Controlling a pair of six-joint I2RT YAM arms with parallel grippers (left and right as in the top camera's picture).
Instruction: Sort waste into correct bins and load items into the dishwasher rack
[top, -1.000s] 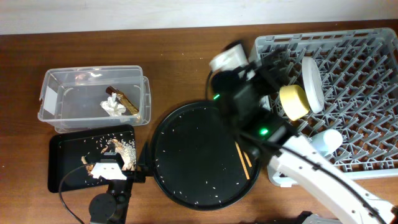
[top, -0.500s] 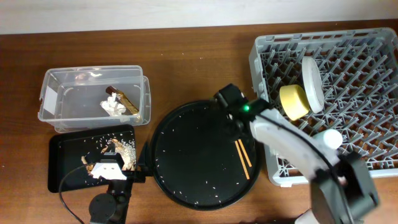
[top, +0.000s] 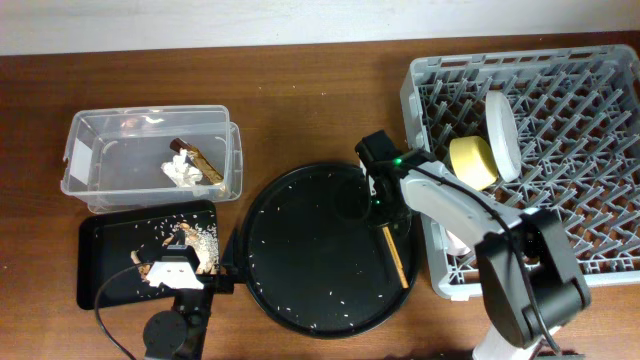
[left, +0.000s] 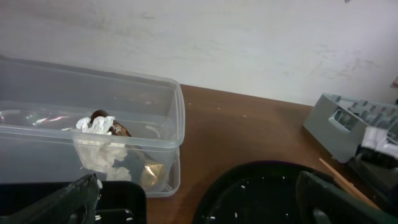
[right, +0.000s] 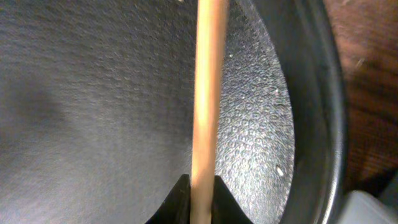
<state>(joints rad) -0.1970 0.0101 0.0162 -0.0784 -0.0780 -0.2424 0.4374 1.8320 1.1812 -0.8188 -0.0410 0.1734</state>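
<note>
My right gripper (top: 386, 218) is low over the right side of the large round black tray (top: 300, 250), shut on the far part of the wooden chopsticks (top: 396, 257). In the right wrist view a single pale stick (right: 208, 93) runs up from between the shut jaws of that gripper (right: 200, 200); I cannot tell whether both sticks are pinched. The dishwasher rack (top: 416, 78) holds the pale plate (top: 500, 135) on edge and the yellow bowl (top: 470, 163). The left gripper (left: 205, 205) hangs open over the shallow black bin (top: 100, 265), beside the food scraps (top: 190, 240).
The clear tub (top: 100, 150) at the left holds a crumpled tissue (top: 182, 172) and a brown wrapper stick (top: 200, 155). Rice grains are scattered over the round tray. The right arm lies across the rack's left wall.
The right arm swung from the rack's left edge down onto the round tray and shut its jaws on the chopsticks, which shifted slightly. The left arm stayed still.
</note>
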